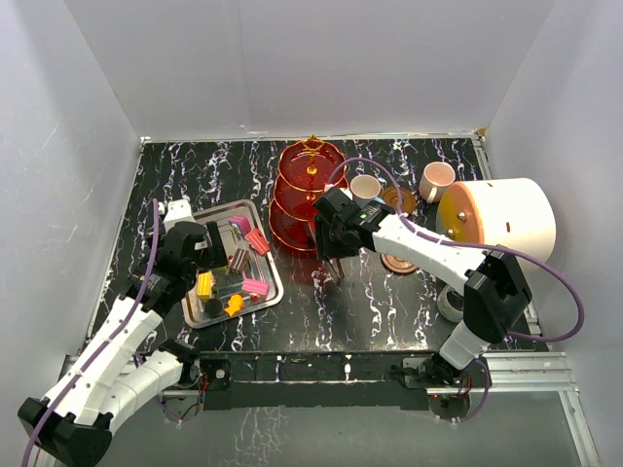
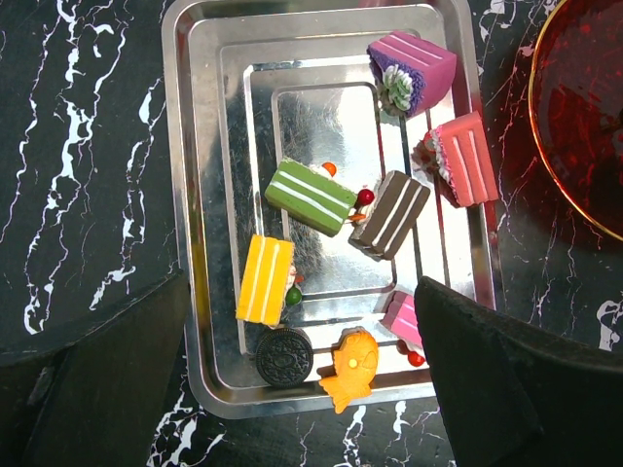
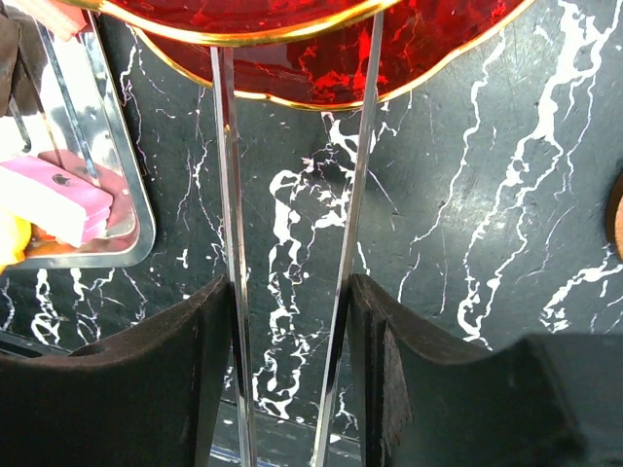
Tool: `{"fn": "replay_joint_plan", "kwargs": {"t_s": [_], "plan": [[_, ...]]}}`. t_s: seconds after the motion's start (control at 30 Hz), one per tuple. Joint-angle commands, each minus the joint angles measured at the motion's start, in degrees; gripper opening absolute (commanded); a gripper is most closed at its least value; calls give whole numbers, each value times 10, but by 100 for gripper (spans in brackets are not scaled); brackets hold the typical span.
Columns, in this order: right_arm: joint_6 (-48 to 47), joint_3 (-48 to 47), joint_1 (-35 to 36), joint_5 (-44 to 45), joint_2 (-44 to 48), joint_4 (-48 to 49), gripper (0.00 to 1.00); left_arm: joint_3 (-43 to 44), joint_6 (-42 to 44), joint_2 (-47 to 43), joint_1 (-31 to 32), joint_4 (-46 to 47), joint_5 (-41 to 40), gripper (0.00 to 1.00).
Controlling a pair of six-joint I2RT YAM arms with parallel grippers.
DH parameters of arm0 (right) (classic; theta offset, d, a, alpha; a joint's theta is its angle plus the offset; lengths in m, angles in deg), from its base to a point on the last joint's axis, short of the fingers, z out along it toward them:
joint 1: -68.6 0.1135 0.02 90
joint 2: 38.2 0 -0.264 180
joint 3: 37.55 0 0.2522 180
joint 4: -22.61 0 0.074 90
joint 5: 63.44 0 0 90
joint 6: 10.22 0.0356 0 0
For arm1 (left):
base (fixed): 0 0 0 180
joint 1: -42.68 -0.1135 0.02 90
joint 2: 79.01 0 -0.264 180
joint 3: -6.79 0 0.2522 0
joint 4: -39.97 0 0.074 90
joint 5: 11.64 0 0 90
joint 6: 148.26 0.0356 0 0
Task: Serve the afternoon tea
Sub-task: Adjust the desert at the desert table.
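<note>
Left gripper (image 1: 201, 243), top view: arm bent over the silver tray (image 1: 273, 282), jaws spread wide; right gripper (image 1: 329, 258) sits low beside the red stand (image 1: 310, 199), bare tabletop (image 1: 360, 302) nearer the bases. Left wrist: block sweets (image 2: 311, 195) scattered inside tray. Right wrist: fingers (image 3: 146, 389) clamp silver tongs (image 3: 230, 243), blades reaching the stand's gold rim.

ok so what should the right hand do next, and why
Probably swing the tongs left to the silver tray. The right hand holds them with both blades apart and nothing between, pointing at bare table just under the red stand, while the sweets all lie on the tray and the tiers look empty.
</note>
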Motion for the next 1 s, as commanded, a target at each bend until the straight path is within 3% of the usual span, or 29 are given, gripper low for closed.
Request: {"fn": "replay_joint_plan", "kwargs": {"t_s": [0.0,0.47,0.77,0.97], "plan": [[-58,-12,-1,11,26,19,46,-3,3,0,-1,4,-2,99],[-192,-70,14,93,2,-41,47,-5,4,0,-1,6,0,99],[-197,-107,35,120,-31,-67,37,-3,4,4,-1,3,0,99],[-184,-119,42,130,-37,-101,39,-4,3,3,-1,4,0,99]]}}
